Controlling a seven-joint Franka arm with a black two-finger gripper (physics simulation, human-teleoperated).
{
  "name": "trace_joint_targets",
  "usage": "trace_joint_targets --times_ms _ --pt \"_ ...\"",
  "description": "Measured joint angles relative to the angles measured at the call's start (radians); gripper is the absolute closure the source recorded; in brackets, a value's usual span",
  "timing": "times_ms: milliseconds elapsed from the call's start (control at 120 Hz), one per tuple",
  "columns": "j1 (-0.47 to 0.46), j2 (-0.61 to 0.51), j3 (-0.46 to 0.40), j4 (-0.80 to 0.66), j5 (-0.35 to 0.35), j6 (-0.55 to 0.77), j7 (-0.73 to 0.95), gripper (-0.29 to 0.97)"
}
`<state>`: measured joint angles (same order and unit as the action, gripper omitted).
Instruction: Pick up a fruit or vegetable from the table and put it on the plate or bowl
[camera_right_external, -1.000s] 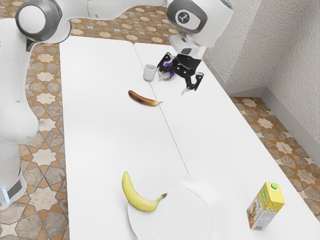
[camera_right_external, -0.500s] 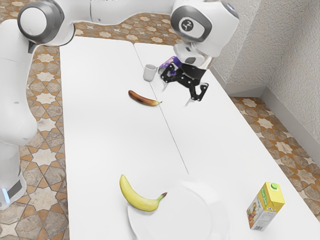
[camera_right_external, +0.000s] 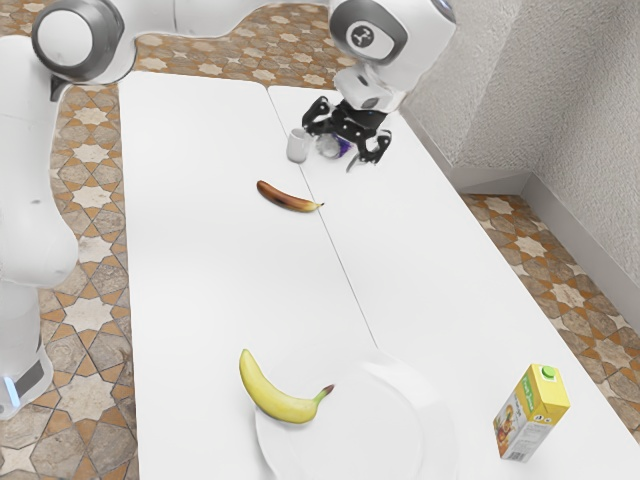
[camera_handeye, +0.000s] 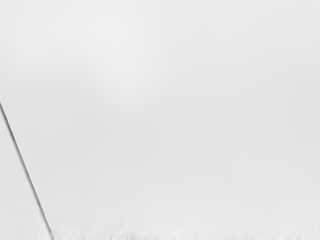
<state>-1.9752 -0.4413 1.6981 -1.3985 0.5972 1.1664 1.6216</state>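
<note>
A yellow banana (camera_right_external: 278, 391) lies near the table's front edge, its stem tip resting on the white plate (camera_right_external: 372, 437). A brown, overripe banana (camera_right_external: 287, 197) lies farther back, near the table's seam. My gripper (camera_right_external: 346, 152) hangs open and empty at the far end of the table, just above the surface and to the right of a white cup (camera_right_external: 298, 145). It is far from both bananas. A small purple object (camera_right_external: 341, 147) sits partly hidden behind the fingers. The wrist view looks down on bare white tabletop crossed by the seam (camera_handeye: 24, 172).
A yellow-green juice carton (camera_right_external: 530, 411) stands at the front right corner of the table. A textured wall runs along the table's right side. Patterned floor tiles surround the table.
My hand swung out toward the exterior view's right, then drew back toward the cup and the purple object. It stayed open. The yellow banana shifted slightly left.
</note>
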Motion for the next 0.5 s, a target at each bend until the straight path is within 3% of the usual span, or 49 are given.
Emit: trace_joint_targets --times_ms 50,125,392,500 --pt "0.078 -0.002 -0.025 0.000 -0.006 -0.019 -0.041 0.00" --pt "0.122 -0.006 -0.026 0.000 -0.018 -0.011 -0.117 0.00" --pt "0.101 -0.006 -0.007 -0.003 -0.020 0.050 -0.377 0.00" --pt "0.142 0.009 -0.027 0.022 -0.014 0.067 -0.460 0.00"
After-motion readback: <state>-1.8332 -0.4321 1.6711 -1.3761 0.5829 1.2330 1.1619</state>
